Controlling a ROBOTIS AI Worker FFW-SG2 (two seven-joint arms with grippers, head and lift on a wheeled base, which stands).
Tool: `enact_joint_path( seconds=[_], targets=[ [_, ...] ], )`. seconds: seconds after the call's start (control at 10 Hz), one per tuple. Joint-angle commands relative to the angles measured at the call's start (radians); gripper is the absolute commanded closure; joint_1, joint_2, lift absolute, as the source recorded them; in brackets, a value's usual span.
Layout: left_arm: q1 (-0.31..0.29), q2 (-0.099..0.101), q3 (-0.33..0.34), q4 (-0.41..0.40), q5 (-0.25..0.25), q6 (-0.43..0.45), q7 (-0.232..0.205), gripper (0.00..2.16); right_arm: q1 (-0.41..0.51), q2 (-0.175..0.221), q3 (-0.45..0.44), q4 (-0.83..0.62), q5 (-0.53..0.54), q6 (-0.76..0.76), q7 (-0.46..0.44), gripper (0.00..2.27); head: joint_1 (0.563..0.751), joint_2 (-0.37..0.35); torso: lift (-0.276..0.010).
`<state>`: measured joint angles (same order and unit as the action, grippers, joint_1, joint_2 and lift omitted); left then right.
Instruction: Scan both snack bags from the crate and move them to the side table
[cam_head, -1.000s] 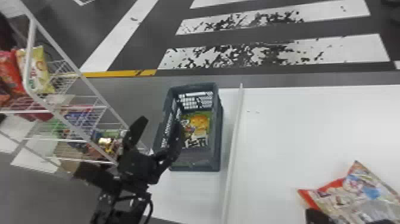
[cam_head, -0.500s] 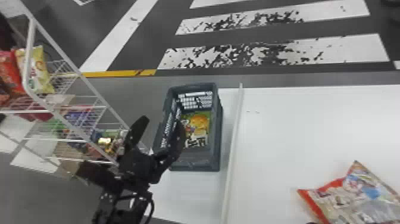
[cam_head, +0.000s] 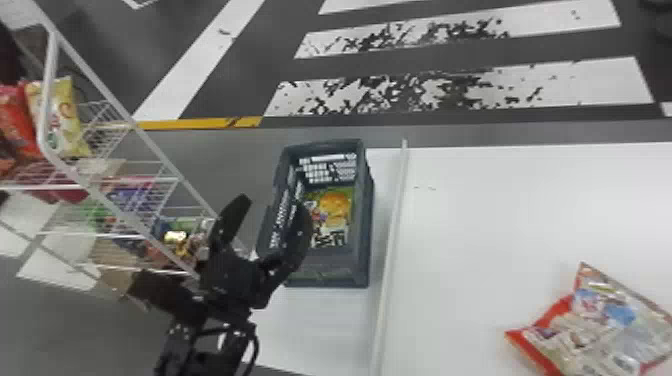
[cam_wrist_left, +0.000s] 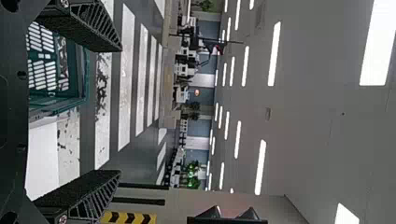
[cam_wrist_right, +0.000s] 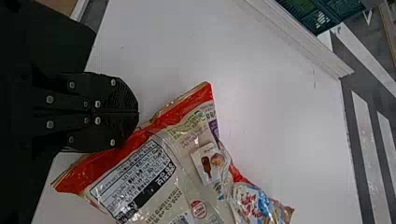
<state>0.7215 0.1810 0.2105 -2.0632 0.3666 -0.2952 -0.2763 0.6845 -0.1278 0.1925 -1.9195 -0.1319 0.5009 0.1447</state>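
In the head view my left gripper (cam_head: 272, 206) is open, one finger overlapping the left side of the dark crate (cam_head: 327, 270); in the left wrist view the left gripper (cam_wrist_left: 117, 111) has nothing between its fingers, with the crate (cam_wrist_left: 83, 93) beyond. A green and yellow snack bag (cam_head: 334, 206) lies inside the crate. The red-edged snack bag (cam_head: 595, 325) rests on the white table (cam_head: 490, 235). In the right wrist view my right gripper (cam_wrist_right: 138, 112) is shut, its lower finger overlapping the red edge of that bag (cam_wrist_right: 187, 158) without a visible pinch.
A white wire rack (cam_head: 165, 170) with snack packs stands left of the left arm. A raised white strip (cam_head: 392, 225) runs between crate and snack bag on the table. Striped floor (cam_head: 450, 90) lies beyond.
At the head view's lower edge, the right gripper's dark fingertips have drawn back out from over the red-edged bag, which has shifted and turned slightly. The left arm holds nearly still.
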Motion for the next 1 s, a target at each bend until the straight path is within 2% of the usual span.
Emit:
enact_joint_path(
  seconds=[0.0,0.2,0.9],
  targets=[
    [-0.004,0.0,0.0,-0.002,0.0,0.0,-0.001,0.06,0.009,0.005,-0.021,-0.001,-0.005,-0.001,-0.01,2.24,0.695,0.35,-0.029],
    [-0.004,0.0,-0.002,0.0,-0.002,0.0,-0.001,0.06,0.012,0.016,-0.053,-0.001,-0.015,-0.001,-0.017,2.24,0.695,0.345,-0.029],
    [-0.01,0.0,-0.017,-0.002,-0.009,0.0,-0.001,0.06,0.017,0.022,-0.12,-0.003,-0.034,0.008,-0.039,2.24,0.695,0.256,-0.029]
  ],
)
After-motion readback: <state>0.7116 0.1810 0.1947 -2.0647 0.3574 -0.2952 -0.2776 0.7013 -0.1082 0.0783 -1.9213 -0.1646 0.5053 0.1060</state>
